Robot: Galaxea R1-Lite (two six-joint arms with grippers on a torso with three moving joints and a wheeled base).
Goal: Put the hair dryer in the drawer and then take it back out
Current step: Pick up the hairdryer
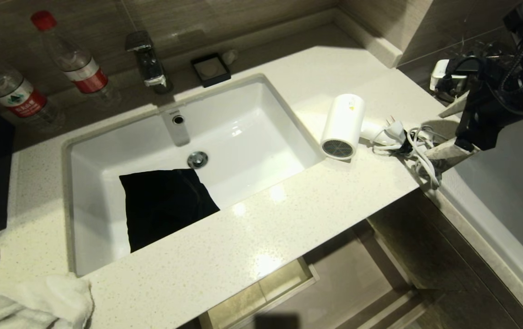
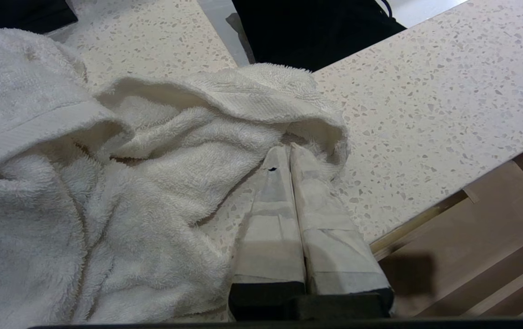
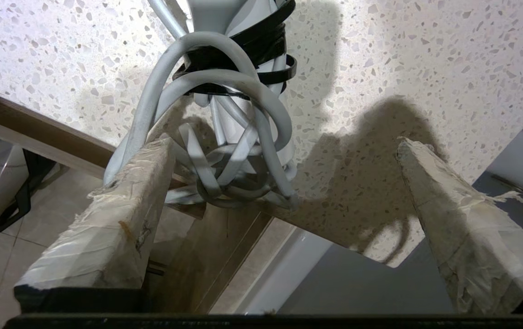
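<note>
The white hair dryer lies on its side on the speckled counter, right of the sink, its dark grille facing the front edge. Its handle and tied white cord trail right to the counter's corner. My right gripper hovers open at that corner; in the right wrist view its taped fingers straddle the cord bundle without holding it. The drawer stands partly pulled out below the counter's front edge. My left gripper rests shut on the counter, tips against a white towel.
A white sink holds a black cloth. Two water bottles, a tap and a black soap dish line the back. The towel lies front left. A bathtub rim runs along the right.
</note>
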